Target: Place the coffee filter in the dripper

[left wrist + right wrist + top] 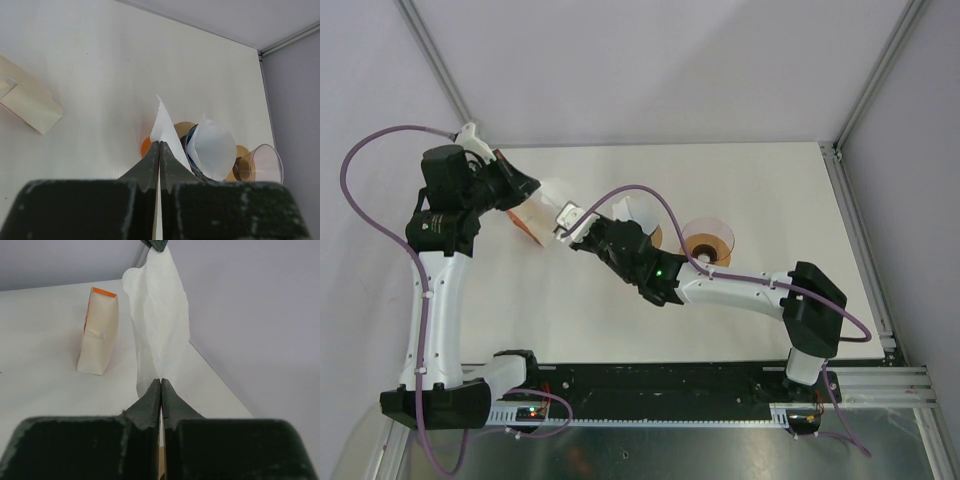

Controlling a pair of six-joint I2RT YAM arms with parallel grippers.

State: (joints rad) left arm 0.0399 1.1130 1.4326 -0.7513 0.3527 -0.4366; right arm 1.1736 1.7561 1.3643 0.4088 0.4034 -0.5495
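While the left arm stands tall along the left side of the overhead view, elbow bent at upper left, the right arm lies low and long from its base at lower right across to the middle. The left gripper (pixel 532 190) points rightward toward the centre, and the right gripper (pixel 567 226) aims up and to the left, so the two claws come nearly tip to tip.

The coffee filter (pixel 555 200) hangs between them, lifted off the table (pixel 740 180). Both claws are pressed together on that one sheet. From the left wrist, the fingers (pixel 150 170) are closed on a thin edge of white paper. From the right wrist, the fingers (pixel 172 410) pinch the filter's lower edge, and the other arm's dark tip grips its top at the upper middle of the frame.

The filter is flattened, and its long axis runs from claw to claw, upper left to lower right as seen from above.

The dripper (pixel 708 242), amber glass, sits on the table right of centre, well apart from the filter. A cream pack (pixel 525 222) with an orange end lies just below the left claw.
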